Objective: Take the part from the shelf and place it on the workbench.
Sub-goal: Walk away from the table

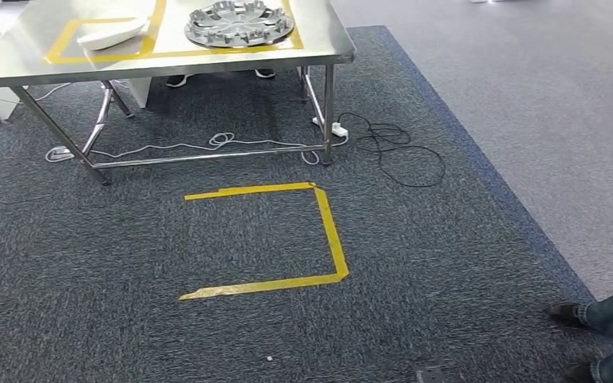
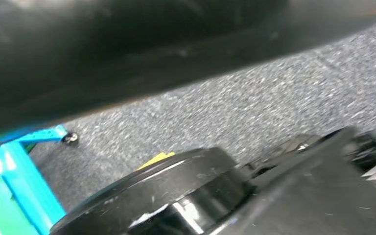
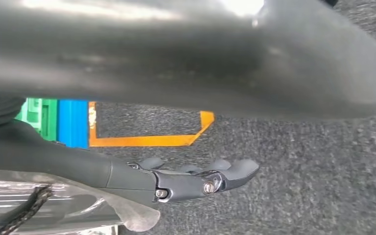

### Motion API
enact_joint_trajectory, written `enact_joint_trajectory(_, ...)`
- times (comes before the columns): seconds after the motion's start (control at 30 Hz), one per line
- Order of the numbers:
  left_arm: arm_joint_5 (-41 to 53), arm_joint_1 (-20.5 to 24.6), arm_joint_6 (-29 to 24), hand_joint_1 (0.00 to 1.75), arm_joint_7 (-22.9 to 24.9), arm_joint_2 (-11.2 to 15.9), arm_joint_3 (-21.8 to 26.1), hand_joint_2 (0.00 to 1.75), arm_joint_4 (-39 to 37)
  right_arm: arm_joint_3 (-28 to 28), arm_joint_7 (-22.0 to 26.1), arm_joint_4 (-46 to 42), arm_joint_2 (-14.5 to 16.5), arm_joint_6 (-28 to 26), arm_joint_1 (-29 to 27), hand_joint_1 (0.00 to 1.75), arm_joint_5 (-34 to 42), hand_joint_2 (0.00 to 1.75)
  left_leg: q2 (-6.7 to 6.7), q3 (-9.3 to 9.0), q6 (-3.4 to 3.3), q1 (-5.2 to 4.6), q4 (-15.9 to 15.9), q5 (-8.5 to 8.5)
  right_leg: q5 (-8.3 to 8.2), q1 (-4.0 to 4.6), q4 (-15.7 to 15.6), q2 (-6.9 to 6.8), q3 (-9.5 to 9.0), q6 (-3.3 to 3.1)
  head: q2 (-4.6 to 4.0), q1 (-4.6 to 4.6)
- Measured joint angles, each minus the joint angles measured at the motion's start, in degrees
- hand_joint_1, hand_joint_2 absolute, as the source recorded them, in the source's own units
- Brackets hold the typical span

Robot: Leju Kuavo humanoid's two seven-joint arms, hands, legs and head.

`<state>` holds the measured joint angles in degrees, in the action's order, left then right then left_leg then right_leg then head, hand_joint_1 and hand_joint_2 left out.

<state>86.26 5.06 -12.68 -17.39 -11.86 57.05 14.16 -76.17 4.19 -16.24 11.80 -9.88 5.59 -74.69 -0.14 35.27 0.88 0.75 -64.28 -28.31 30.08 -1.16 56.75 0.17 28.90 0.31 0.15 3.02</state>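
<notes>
The steel workbench [image 1: 331,41] stands ahead at the top of the head view. A silver wheel cover [image 1: 239,22] lies on it inside a yellow tape outline, and a white curved part [image 1: 112,33] lies in the taped box to its left. My right hand [image 3: 200,178] hangs beside my body over the carpet, fingers stretched out with nothing in them. A blue and green shelf frame [image 3: 58,120] stands behind that hand, and the blue frame [image 2: 14,181] appears again in the left wrist view.
A yellow tape square [image 1: 287,235] marks the dark carpet in front of the bench. Cables [image 1: 391,148] trail around the bench's right legs. A person's shoes and jeans [image 1: 607,319] are at the lower right. Yellow tape [image 3: 147,139] marks the floor by the shelf.
</notes>
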Motion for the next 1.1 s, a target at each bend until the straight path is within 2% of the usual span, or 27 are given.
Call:
enact_joint_trajectory(0.03,0.03,0.07,-0.01,0.00,0.01,-0.01,0.01,0.00,0.02,0.00,-0.01,0.00,0.00,-0.02,0.06,0.00,0.02,0.00,-0.03,-1.35,-0.15,-0.03,3.20,1.18,0.36,0.03,0.07,0.06,-0.18,0.39,0.00,-0.09)
enact_joint_trajectory(0.07,0.08,0.15,-0.05,0.00,0.04,-0.02,0.01,0.00,0.03,0.00,-0.03,0.00,0.00,-0.06,0.14,0.00,0.04,0.00,-0.07,-2.12,-0.39,-0.13,4.97,1.46,0.63,0.08,0.07,0.07,-0.18,0.79,0.00,-0.08)
enact_joint_trajectory(0.1,0.13,0.19,-0.15,0.00,0.08,-0.05,0.02,0.00,0.04,0.00,-0.05,0.00,0.00,-0.11,0.21,0.00,0.07,0.00,-0.12,-2.37,-0.66,-0.22,5.47,1.07,0.89,0.16,0.13,0.05,-0.06,1.07,0.00,-0.05)
enact_joint_trajectory(0.13,0.17,0.21,-0.31,0.00,0.12,-0.08,0.02,0.00,0.06,0.00,-0.07,0.00,0.00,-0.17,0.25,0.00,0.09,0.00,-0.17,-2.44,-0.94,-0.23,5.74,1.01,0.97,0.15,0.16,0.05,-0.04,0.95,0.01,0.02)
enact_joint_trajectory(0.23,0.34,0.16,-0.82,0.00,0.15,-0.24,0.02,0.00,0.09,0.00,-0.10,0.00,0.00,-0.25,0.23,0.00,0.13,0.00,-0.23,-2.39,-1.25,-0.38,5.77,0.94,0.87,0.10,-0.08,0.03,-0.53,-0.16,0.01,0.18)
enact_joint_trajectory(0.27,0.40,0.17,-0.91,0.00,0.15,-0.28,0.02,0.00,0.10,0.00,-0.10,0.00,0.00,-0.25,0.22,0.00,0.14,0.00,-0.23,-2.38,-1.33,-0.45,5.77,0.89,0.84,0.08,-0.23,0.04,-0.76,-0.24,0.01,0.17)
enact_joint_trajectory(0.43,0.51,0.22,-0.98,0.00,0.13,-0.36,0.02,0.00,0.12,0.00,-0.10,0.00,0.00,-0.26,0.23,0.00,0.16,0.00,-0.21,-2.40,-1.84,-0.57,5.74,0.64,0.69,0.04,-0.92,0.03,-1.11,0.03,0.00,0.17)
enact_joint_trajectory(0.5,0.51,0.21,-0.99,0.00,0.01,-0.37,0.02,0.00,0.13,0.00,-0.10,0.00,0.00,-0.26,0.23,0.00,0.18,0.00,-0.21,-2.43,-2.00,-0.61,5.73,0.58,0.74,-0.02,-1.10,0.02,-1.00,0.73,0.01,0.16)
enact_joint_trajectory(0.57,0.51,0.21,-1.00,0.00,-0.14,-0.36,0.02,0.00,0.14,0.00,-0.10,0.00,0.00,-0.35,0.22,0.00,0.24,0.00,-0.21,-2.52,-2.10,-0.63,5.72,0.51,0.83,-0.10,-1.28,0.01,-0.89,1.75,0.01,0.16)
enact_joint_trajectory(0.63,0.51,0.21,-1.01,0.00,-0.19,-0.36,0.03,0.00,0.14,0.00,-0.10,0.00,0.00,-0.48,0.22,0.00,0.29,0.00,-0.20,-2.61,-2.16,-0.63,5.72,0.47,0.86,-0.13,-1.34,0.01,-0.89,2.18,0.00,0.15)
enact_joint_trajectory(1.1,0.51,0.18,-1.01,0.00,-0.40,-0.39,0.06,0.00,0.14,-0.15,-0.03,0.00,0.00,-0.48,0.18,0.00,1.09,0.00,-0.20,-2.76,-2.03,-0.50,5.84,0.56,0.90,-0.01,-1.14,0.01,-1.49,2.19,0.01,0.12)
